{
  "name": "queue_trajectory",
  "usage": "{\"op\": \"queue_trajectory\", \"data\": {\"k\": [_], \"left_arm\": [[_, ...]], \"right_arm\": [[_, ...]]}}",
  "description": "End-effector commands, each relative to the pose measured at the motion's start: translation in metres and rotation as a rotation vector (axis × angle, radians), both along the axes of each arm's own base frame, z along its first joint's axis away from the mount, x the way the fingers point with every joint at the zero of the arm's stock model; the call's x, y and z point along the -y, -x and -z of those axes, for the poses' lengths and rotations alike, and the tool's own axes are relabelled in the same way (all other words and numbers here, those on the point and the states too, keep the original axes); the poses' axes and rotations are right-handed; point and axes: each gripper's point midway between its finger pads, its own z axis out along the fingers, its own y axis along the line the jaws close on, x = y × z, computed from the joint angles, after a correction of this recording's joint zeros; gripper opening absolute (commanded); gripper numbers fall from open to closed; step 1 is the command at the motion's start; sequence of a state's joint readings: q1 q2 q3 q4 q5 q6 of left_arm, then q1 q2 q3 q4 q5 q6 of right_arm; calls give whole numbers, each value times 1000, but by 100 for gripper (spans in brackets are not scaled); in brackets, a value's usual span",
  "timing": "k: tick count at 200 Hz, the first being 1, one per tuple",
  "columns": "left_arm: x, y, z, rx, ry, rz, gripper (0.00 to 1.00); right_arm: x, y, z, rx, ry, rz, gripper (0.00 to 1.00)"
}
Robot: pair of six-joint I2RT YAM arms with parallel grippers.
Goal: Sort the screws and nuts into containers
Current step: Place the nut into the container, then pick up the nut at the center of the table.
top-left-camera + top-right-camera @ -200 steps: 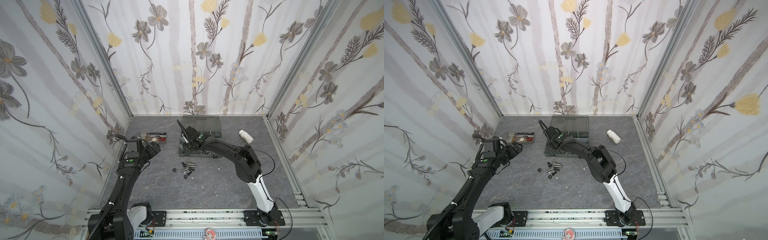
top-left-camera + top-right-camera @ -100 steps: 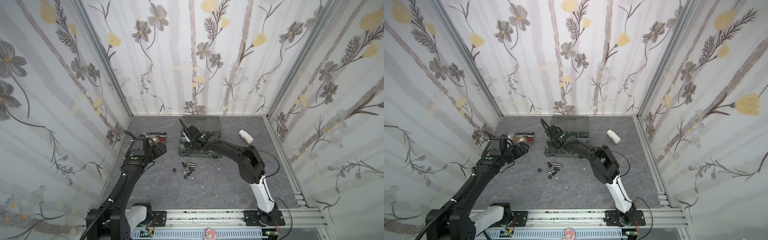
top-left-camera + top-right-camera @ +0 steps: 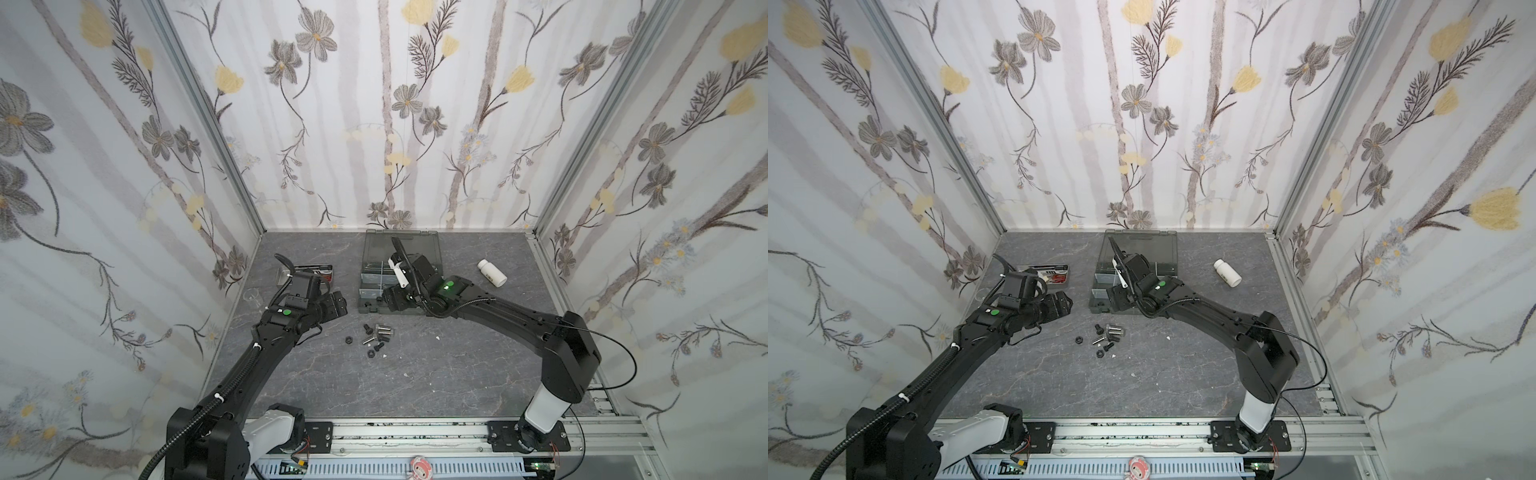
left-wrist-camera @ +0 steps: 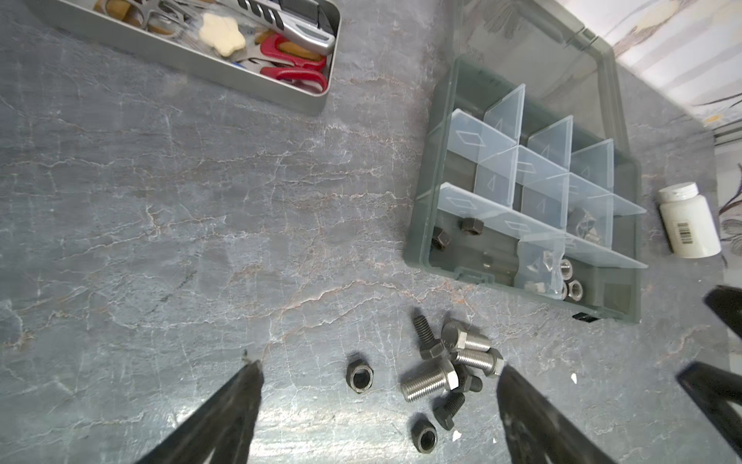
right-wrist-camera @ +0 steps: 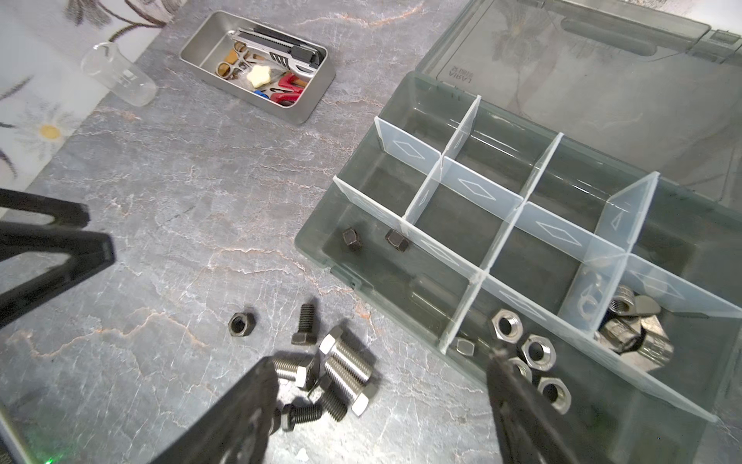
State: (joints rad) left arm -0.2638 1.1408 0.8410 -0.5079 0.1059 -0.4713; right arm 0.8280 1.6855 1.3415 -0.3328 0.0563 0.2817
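Loose screws (image 3: 380, 332) (image 3: 1112, 332) and black nuts (image 4: 359, 375) lie in a small pile on the table in front of the dark grey organizer box (image 3: 365, 307) (image 3: 1096, 305). My left gripper (image 3: 338, 305) (image 4: 379, 371) hovers left of the pile, open and empty. My right gripper (image 3: 386, 299) (image 5: 381, 360) hangs open and empty over the box's front edge. Of the containers, one front compartment holds two black nuts (image 5: 351, 237), another holds silver nuts (image 5: 536, 351), and one further along holds wing nuts (image 5: 638, 321). Silver screws (image 5: 345, 367) and black screws (image 5: 304, 327) lie between the right fingertips.
A steel tray (image 3: 286, 272) (image 5: 317, 104) with scissors and tools stands at the back left. A white bottle (image 3: 491, 272) (image 4: 688, 221) lies right of the box. A clear beaker (image 5: 120, 76) stands by the left wall. The box's smoky lid (image 3: 401, 245) lies open behind it.
My right gripper's jaws have opened wide above the box's front. The left arm has swung in from the left wall towards the pile.
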Motion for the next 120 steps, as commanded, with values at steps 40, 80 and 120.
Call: {"op": "queue_trajectory", "data": {"k": [40,80,120], "left_arm": [[-1,8,11,-71,-101,-5,83],[7,14,20,-118,-137,18,80],[13,22,31,-157,-176,41,79]], "right_arm": [[55,-5,-45,196,-80,121,100],[78,0,-53,247,-132,177,100],[94,5,-48,261,-141,200,100]]}}
